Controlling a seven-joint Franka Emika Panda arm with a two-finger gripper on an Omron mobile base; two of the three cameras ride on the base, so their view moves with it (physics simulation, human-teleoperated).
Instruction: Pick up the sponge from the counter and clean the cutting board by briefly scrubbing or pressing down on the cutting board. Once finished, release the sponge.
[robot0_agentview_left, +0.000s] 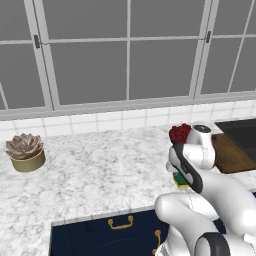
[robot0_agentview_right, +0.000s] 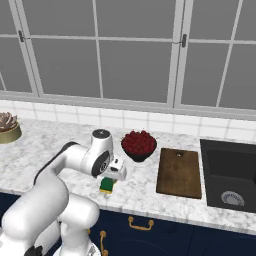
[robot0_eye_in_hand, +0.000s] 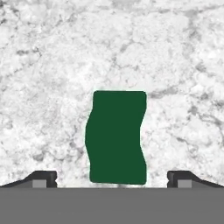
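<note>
The sponge (robot0_eye_in_hand: 116, 137) lies flat on the counter (robot0_eye_in_hand: 52, 65), green side up, near the front edge and to the left of the bowl of red fruit (robot0_agentview_right: 138, 144) and the cutting board (robot0_agentview_right: 179, 172) as the right base view shows it. The gripper (robot0_eye_in_hand: 112, 178) is poised directly above it, with its 2 fingertips (robot0_eye_in_hand: 43, 178) spread wide, 1 on each side of the sponge and well clear of its long edges; nothing is held. The step in hand is judged to be the descent for the grasp. It is best done by a straight lowering with the sponge kept centred between the jaws, so that they are closed across the narrow width, low enough for the yellow body to be gripped.
</note>
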